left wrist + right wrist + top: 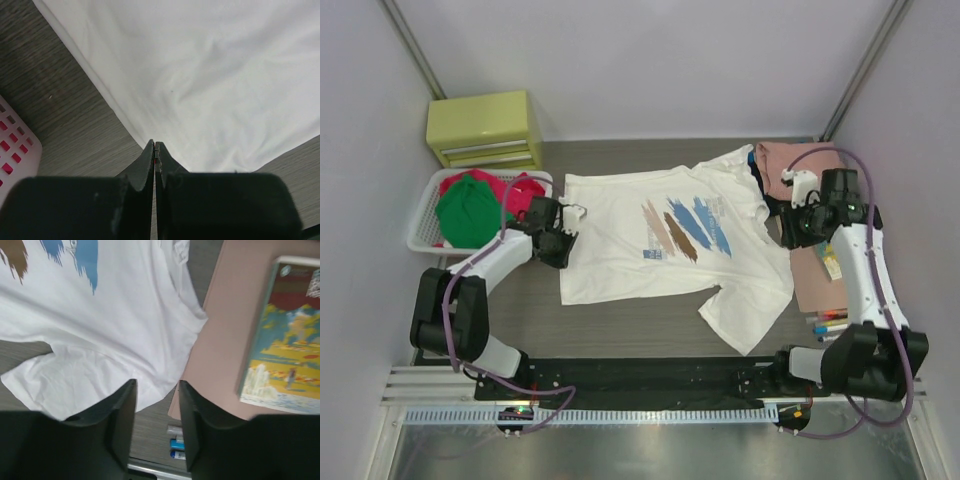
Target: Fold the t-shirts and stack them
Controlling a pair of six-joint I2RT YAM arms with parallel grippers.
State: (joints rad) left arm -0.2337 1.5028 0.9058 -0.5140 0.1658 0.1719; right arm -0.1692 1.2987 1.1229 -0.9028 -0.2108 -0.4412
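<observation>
A white t-shirt (620, 250) with a blue, brown and pink brush-stroke print lies spread flat across the table's middle. My left gripper (563, 232) sits at its left edge with the jaws shut. In the left wrist view the left gripper (155, 146) has its tips over the white t-shirt's (215, 75) border, with no cloth showing between them. My right gripper (790, 225) hovers open by the right sleeve. In the right wrist view the right gripper (156, 390) is empty above the white t-shirt's (100, 340) sleeve edge. A salmon-pink shirt (795, 158) lies at the far right. Red (525, 190) and green (470, 210) shirts fill the basket.
The white slotted basket (420, 238) stands at the left, a yellow-green drawer box (485, 128) behind it. A thin book (832, 262) (287, 335) rests on a flat pink board (230, 315). Markers (830, 322) (176, 445) lie near the right arm's base.
</observation>
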